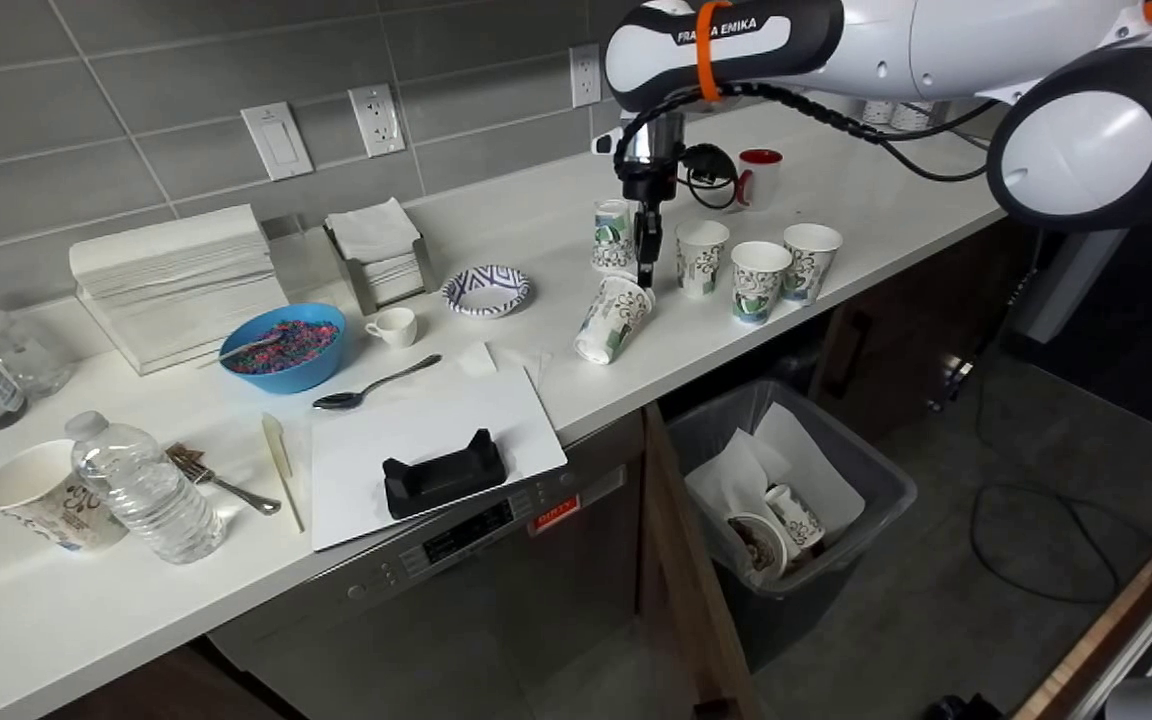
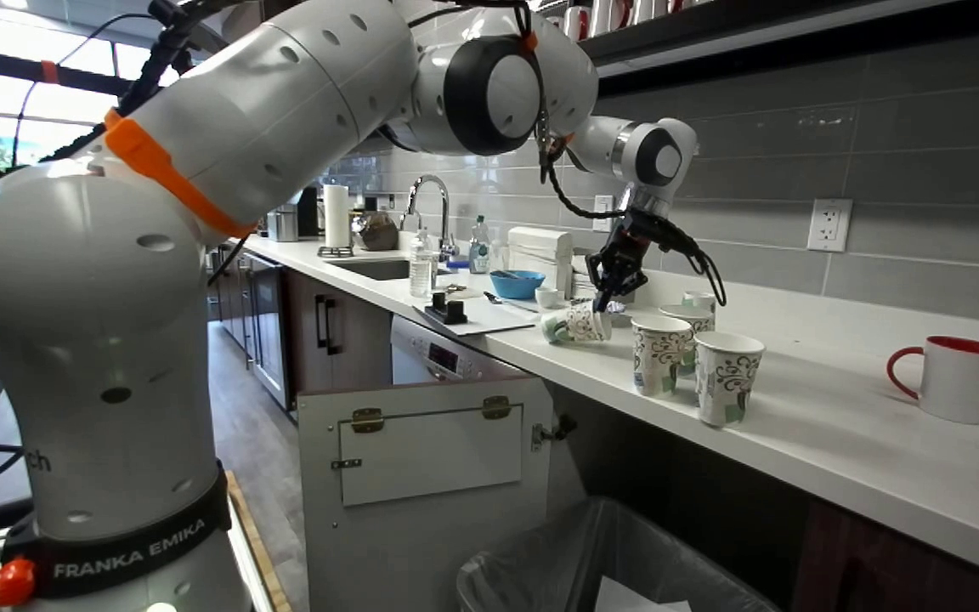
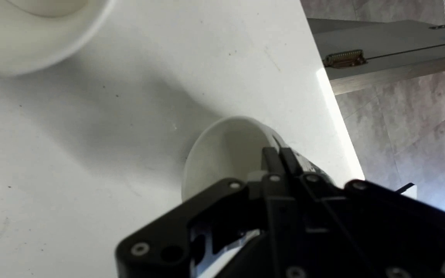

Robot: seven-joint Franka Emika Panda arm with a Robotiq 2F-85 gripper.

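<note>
Countertop (image 1: 686,335) in an exterior view: my gripper (image 1: 645,279) pinches the tilted cup (image 1: 612,322) at one o'clock, grasp seemingly made; lifting would need steadiness.

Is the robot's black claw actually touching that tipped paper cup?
Touching. The wrist view shows the claw closed on the paper cup at its rim, one fingertip inside the opening, its mate on the outside.
</note>
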